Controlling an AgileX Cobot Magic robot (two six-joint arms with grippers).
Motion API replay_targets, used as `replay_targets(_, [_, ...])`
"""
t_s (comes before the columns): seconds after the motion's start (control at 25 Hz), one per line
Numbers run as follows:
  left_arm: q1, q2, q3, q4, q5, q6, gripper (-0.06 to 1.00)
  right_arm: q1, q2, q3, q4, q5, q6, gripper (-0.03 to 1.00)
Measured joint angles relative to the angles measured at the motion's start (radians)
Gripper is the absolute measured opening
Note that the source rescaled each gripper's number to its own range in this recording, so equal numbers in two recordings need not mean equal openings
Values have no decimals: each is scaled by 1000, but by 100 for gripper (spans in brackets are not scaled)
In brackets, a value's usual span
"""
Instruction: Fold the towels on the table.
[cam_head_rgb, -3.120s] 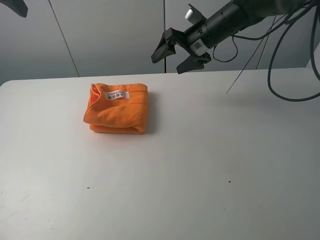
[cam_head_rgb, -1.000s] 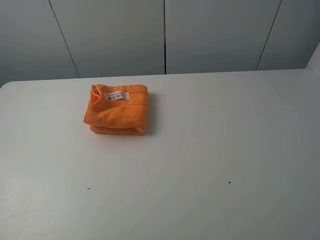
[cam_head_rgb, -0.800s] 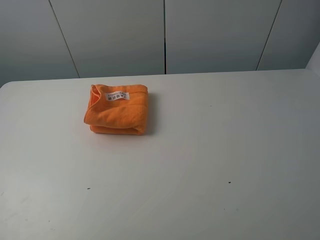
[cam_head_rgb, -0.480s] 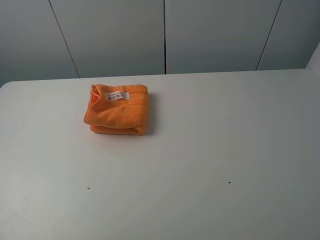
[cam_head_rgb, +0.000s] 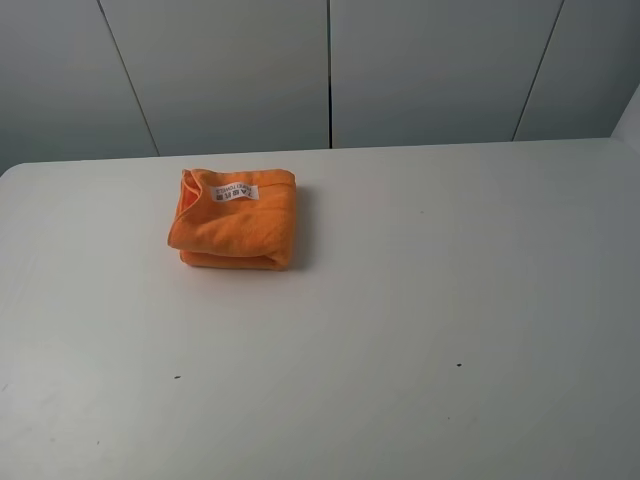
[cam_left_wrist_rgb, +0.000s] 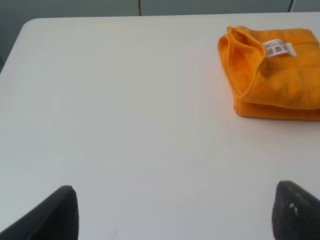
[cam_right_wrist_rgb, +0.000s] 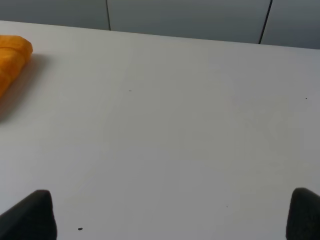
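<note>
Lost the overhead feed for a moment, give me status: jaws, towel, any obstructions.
Left gripper and right gripper: jaws open, empty, off the towel. Orange towel folded into a compact stack on the table, label up. Nothing near it.

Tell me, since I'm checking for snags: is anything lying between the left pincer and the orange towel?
Nothing visible. Only bare table lies between the open left pincer and the folded towel.
</note>
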Motion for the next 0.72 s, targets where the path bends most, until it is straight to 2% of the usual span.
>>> replay_targets(0.28, [0,0,33,2,-42,13,99,0,0,0,11,-1,0,100])
replay_targets(0.72, [-17,0,33,3,-44,13,99,0,0,0,11,-4,2,100])
